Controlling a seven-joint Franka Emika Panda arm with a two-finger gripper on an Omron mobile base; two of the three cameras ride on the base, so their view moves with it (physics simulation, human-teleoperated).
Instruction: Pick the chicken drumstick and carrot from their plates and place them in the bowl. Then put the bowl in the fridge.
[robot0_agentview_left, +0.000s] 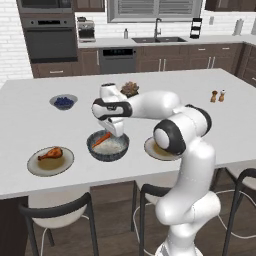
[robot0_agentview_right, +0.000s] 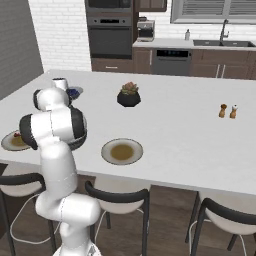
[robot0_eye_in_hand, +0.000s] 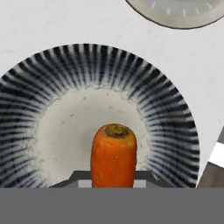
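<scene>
So the two-finger gripper is pinched snug on the slim orange carrot, which lies crosswise in the jaws, long axis slanting over the whitish middle of the big dark ribbed bowl directly below. Rim's well clear all round, so I'd guess letting go here lands it inside. Further left on the white island the reddish-brown drumstick sits on its beige plate; the emptied plate is to the right.
</scene>
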